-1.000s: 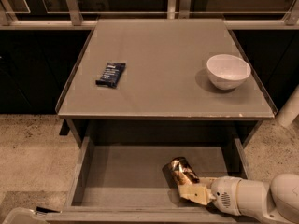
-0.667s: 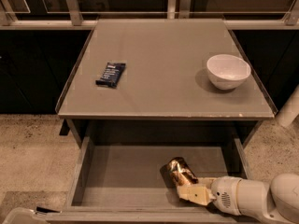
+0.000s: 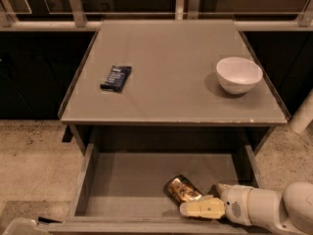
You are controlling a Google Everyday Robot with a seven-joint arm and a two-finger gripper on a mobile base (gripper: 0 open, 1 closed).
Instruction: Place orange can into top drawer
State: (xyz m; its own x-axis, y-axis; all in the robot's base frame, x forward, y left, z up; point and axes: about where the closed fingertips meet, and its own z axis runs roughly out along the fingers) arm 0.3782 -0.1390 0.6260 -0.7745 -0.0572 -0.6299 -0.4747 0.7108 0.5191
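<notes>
The orange can (image 3: 178, 188), shiny copper-gold, lies tilted low inside the open top drawer (image 3: 132, 177), right of its middle and near the front wall. My gripper (image 3: 190, 207) reaches in from the lower right on a white arm. Its beige fingers (image 3: 203, 208) are open at the can's near right end. The can looks to be at or just above the grey drawer floor; I cannot tell whether it touches.
On the grey table top (image 3: 171, 72) lie a dark blue snack bar wrapper (image 3: 116, 78) at the left and a white bowl (image 3: 239, 75) at the right. A railing runs behind the table. A white post (image 3: 303, 114) stands at the right.
The gripper has opened and the can has moved a little lower and toward the drawer's front. The wrapper and bowl have not moved.
</notes>
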